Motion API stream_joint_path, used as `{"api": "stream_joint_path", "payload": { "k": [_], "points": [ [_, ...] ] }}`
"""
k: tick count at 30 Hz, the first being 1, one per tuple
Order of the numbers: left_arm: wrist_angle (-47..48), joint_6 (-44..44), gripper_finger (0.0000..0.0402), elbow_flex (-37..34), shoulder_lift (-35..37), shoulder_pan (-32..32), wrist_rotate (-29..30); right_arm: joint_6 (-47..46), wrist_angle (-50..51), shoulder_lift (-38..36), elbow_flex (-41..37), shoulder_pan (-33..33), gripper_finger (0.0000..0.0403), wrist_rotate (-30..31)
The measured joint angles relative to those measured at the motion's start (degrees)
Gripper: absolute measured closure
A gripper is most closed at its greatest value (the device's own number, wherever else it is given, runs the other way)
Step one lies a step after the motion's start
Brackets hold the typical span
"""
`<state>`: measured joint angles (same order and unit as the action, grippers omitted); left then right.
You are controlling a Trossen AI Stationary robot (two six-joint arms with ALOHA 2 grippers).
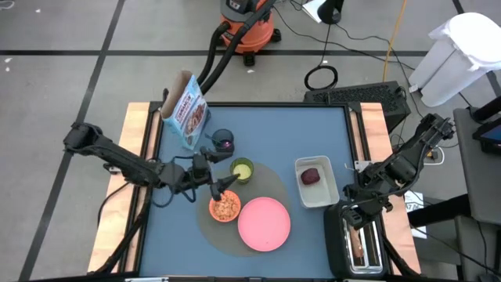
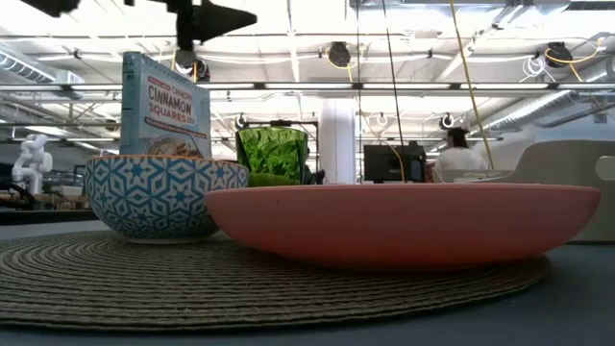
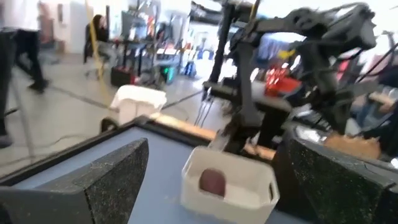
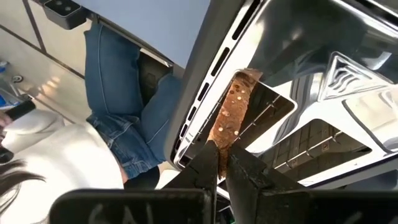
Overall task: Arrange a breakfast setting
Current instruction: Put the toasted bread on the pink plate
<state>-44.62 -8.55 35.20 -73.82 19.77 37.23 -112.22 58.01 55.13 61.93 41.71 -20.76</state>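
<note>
I have the right end effector [image 4: 219, 163] pinching the toast [image 4: 231, 112] in the toaster [image 1: 358, 241], right of the plate [image 1: 264, 223], so next I judge a straight lift, while the left end effector [image 1: 223, 185] moves spread near the green cup.

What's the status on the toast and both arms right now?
Right gripper shut on toast slice, in toaster slot. Left gripper open near green cup. Pink plate bare.

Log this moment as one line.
right gripper: shut on toast slice in toaster | left gripper: open near green cup
</note>
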Motion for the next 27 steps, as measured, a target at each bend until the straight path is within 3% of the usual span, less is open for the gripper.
{"api": "stream_joint_path", "payload": {
  "k": [5, 11, 20, 27],
  "points": [
    [-6.15, 2.47, 0.0009, 3.74, -7.01, -1.29, -3.57, 0.47, -0.32, -0.01, 0.0, 0.0, 0.0385, 0.01],
    [-5.86, 9.55, 0.0009, 16.23, -17.02, -2.28, -12.11, 0.79, -0.56, 0.0, 0.0, 0.0, 0.0385, 0.05],
    [4.61, 12.47, 0.0009, 36.44, -31.39, -3.87, -22.49, 0.82, -1.42, 0.0, 0.0, 0.0, 0.0385, 0.12],
    [9.49, 12.39, 0.0009, 48.88, -41.35, -4.39, -26.63, 0.84, -2.64, 0.0, 0.0, 0.0, 0.0385, 0.14]
  ]
}}
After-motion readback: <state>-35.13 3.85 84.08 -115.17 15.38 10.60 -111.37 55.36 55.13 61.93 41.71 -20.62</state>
